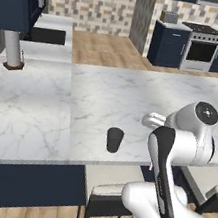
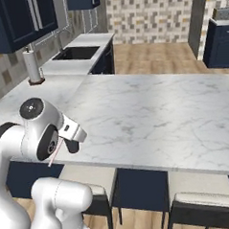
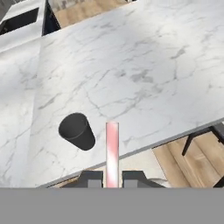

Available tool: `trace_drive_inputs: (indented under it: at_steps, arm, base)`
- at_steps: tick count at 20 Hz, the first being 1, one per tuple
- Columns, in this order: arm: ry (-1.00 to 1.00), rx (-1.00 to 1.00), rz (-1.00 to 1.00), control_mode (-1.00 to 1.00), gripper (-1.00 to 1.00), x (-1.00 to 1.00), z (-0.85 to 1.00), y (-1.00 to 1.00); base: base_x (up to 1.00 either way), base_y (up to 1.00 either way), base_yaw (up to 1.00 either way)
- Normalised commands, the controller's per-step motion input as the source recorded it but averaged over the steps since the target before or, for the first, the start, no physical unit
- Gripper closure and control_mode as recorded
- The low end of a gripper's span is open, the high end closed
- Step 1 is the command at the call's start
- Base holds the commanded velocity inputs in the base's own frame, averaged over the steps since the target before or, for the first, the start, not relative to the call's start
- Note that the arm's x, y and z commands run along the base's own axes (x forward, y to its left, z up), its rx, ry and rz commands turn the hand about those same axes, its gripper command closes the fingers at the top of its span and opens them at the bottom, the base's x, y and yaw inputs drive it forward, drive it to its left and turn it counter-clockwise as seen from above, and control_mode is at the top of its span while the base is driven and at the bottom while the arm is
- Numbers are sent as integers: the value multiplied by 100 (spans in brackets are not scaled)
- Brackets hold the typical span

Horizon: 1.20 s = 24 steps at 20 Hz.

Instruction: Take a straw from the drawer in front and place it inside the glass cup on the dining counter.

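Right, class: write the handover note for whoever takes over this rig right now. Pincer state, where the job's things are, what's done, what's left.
Pincer: shut on the straw, which looks pinkish-white here and sticks out between the fingers.
Glass cup: upright near the front edge of the dining counter, nothing in it that I can see.
In the hand view the pincer sits short of the counter edge, with the cup ahead and to the left of the straw.
Done: straw fetched.
Left: bring the straw over the cup, lower it in, let go.
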Motion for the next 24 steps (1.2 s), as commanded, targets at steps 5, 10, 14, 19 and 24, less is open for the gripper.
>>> trace_drive_inputs:
  at_steps: [5, 10, 14, 19, 24]
  arm:
    - [-18, 4, 19, -100, 100, 0, 54, -3]
    - [-18, 11, 28, -100, 100, 7, 44, -19]
    - [-11, 13, 28, -100, 100, 24, 20, -2]
    - [-10, 21, 21, -100, 100, 20, 7, 7]
    - [-11, 21, 18, -100, 100, 17, 6, 25]
  base:
    - [0, 0, 0]
    - [0, 0, 0]
    - [0, 0, 0]
    - [0, 0, 0]
    - [0, 0, 0]
